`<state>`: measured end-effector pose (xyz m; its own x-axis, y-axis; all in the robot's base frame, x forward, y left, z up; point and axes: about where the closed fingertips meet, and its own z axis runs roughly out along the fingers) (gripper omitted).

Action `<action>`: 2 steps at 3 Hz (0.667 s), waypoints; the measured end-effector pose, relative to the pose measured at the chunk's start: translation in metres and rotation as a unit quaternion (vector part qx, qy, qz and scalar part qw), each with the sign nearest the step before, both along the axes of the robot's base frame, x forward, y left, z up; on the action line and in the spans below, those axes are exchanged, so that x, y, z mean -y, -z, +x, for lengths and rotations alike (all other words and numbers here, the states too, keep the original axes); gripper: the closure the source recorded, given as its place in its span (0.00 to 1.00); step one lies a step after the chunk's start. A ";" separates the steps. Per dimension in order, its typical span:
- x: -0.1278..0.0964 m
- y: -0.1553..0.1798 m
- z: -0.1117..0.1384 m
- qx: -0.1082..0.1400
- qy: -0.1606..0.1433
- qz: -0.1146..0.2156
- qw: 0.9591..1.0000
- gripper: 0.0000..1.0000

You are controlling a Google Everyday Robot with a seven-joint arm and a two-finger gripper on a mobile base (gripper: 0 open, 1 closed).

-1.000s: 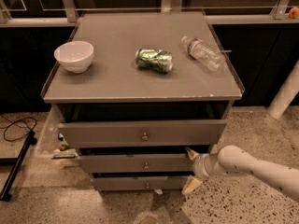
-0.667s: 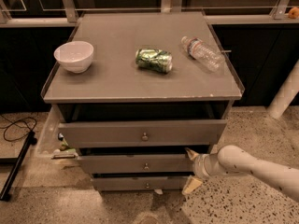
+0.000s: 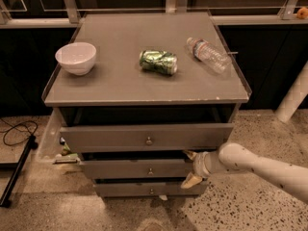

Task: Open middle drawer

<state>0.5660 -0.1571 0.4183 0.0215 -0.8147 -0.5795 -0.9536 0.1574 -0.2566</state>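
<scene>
My gripper (image 3: 191,168) sits at the right end of the grey flat-fronted middle drawer (image 3: 130,169), below the taller grey drawer front (image 3: 106,137). Its fingers (image 3: 189,155) are spread wide, clasping nothing.

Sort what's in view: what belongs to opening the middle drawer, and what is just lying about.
For the job: middle drawer, its knob, gripper at the drawer's right end, fingers apart.
Lying about: white bowl, crushed green can, plastic bottle on the cabinet top; cable on the floor.
</scene>
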 end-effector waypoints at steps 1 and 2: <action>0.000 0.000 0.000 0.000 0.000 0.000 1.000 0.43; 0.000 0.000 0.000 0.000 0.000 0.000 1.000 0.66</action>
<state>0.5660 -0.1570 0.4182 0.0215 -0.8146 -0.5796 -0.9536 0.1574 -0.2566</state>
